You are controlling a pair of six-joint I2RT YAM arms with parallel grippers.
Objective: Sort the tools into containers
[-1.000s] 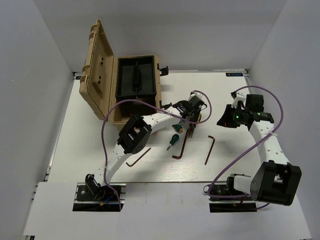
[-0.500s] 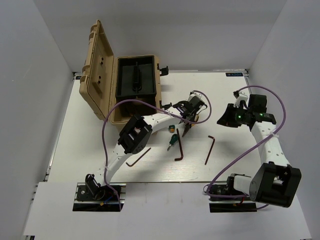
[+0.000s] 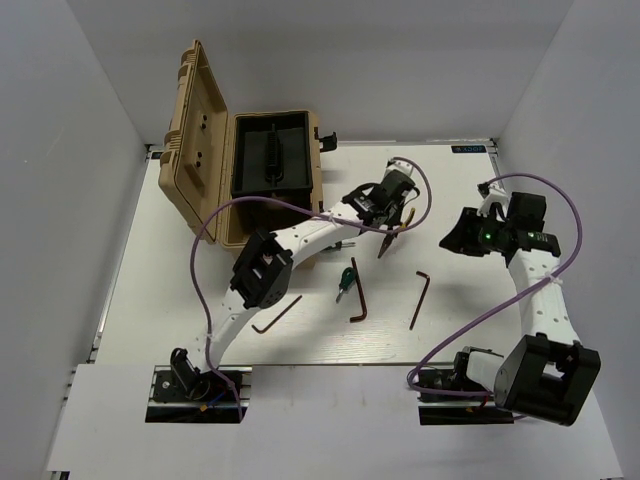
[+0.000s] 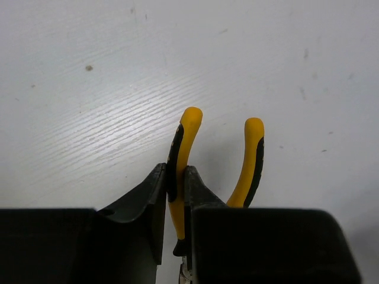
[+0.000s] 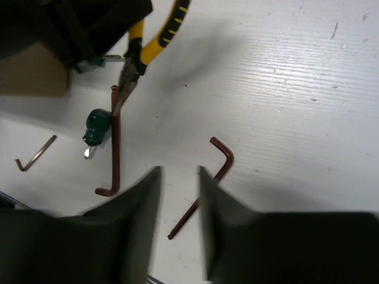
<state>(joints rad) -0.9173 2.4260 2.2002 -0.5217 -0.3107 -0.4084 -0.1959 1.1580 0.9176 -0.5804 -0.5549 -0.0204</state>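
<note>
Left gripper (image 4: 176, 177) clamps one handle of the yellow pliers (image 4: 185, 139), other handle free. Pliers hang nose-down, off the white table (image 3: 160, 290), near the right side of the tan toolbox (image 3: 195, 160). Toolbox sits lid-up at the far-left corner. Right gripper (image 5: 177, 177) has jaws apart, nothing in them, toward the right edge. Bare tabletop between the grippers. Hex keys (image 3: 358, 300) and green screwdriver (image 3: 346, 280) lie mid-table. White walls on three sides.

The pliers (image 4: 188, 127) have their head hidden behind the left fingers (image 4: 142, 204) in the wrist view.
</note>
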